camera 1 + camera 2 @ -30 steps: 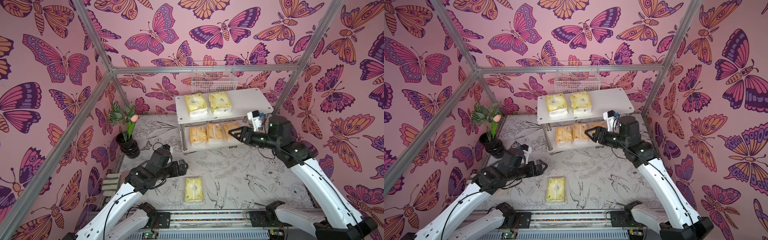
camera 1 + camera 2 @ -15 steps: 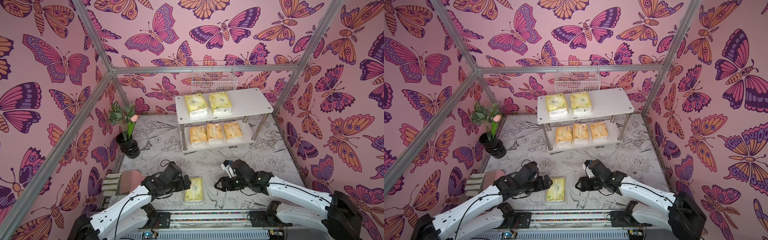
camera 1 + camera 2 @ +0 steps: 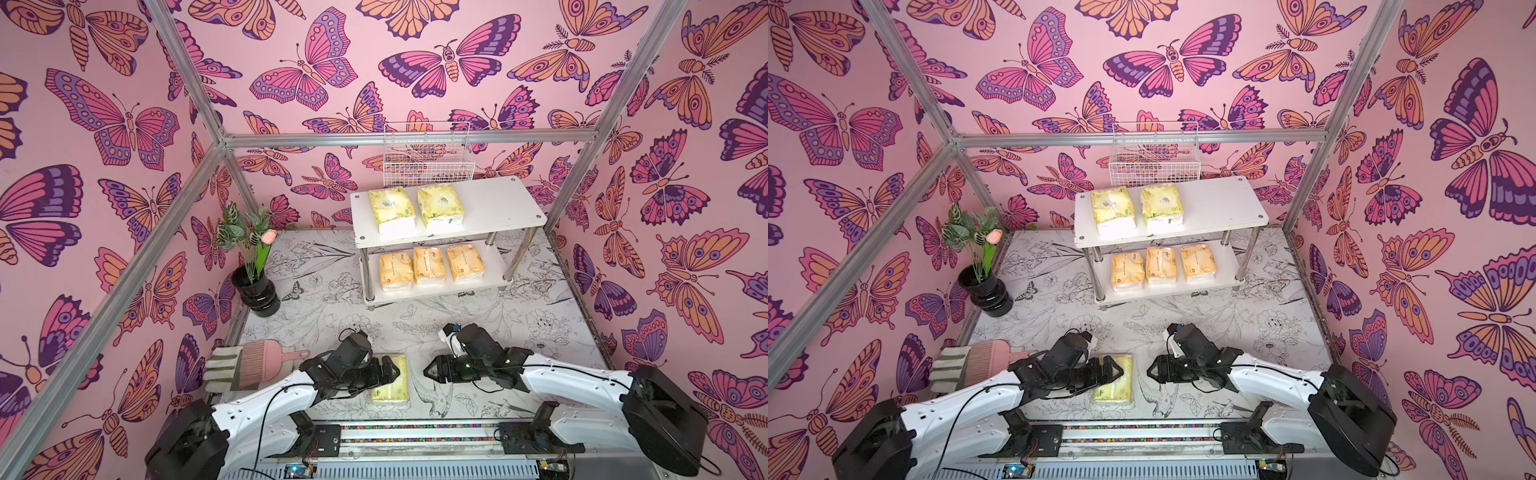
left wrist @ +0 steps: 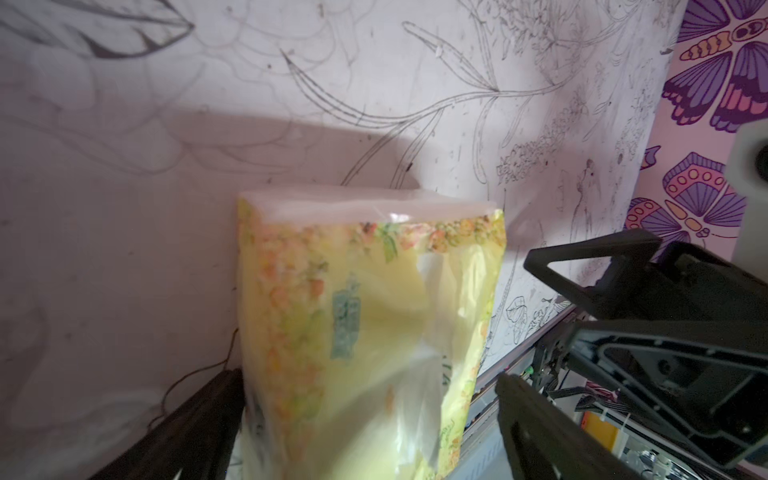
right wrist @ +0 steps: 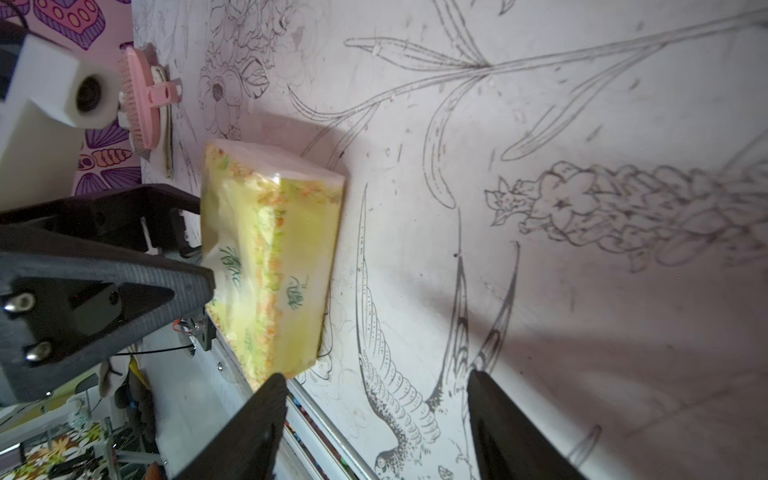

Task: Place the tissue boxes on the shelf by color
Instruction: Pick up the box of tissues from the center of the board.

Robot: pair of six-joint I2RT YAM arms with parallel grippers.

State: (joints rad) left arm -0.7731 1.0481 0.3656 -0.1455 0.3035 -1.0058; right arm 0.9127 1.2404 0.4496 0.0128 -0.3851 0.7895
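The shelf (image 3: pixel 498 208) stands at the far side of the table (image 3: pixel 324 299), directly in front of the white wire basket (image 3: pixel 428 166). Its upper board carries two pale yellow-green packs lying flat side by side: the left pack (image 3: pixel 391 208) and the right pack (image 3: pixel 440 205); the rest of that board to their right is bare. The lower board carries three orange-yellow packs (image 3: pixel 428 264) in a row, close together. The third pale yellow-green pack (image 3: pixel 394 388) lies flat on the table near the front edge, between the two grippers in both top views. The left gripper (image 3: pixel 392 369) is positioned low over this pack with its jaws open and straddling it. In the left wrist view one of the fingers (image 4: pixel 199 415) sits just beside the pack's side and the other stands clear of the opposite side; contact cannot be confirmed. The right gripper (image 3: pixel 429 370) is just beside the pack on its right, apart from it, with its jaws open; the right wrist view shows only bare table between them. A black vase (image 3: pixel 255 291) holding a plant stands at the table's left edge. A pink brush (image 3: pixel 259 361) rests on a glove (image 3: pixel 222 368) at the front left.
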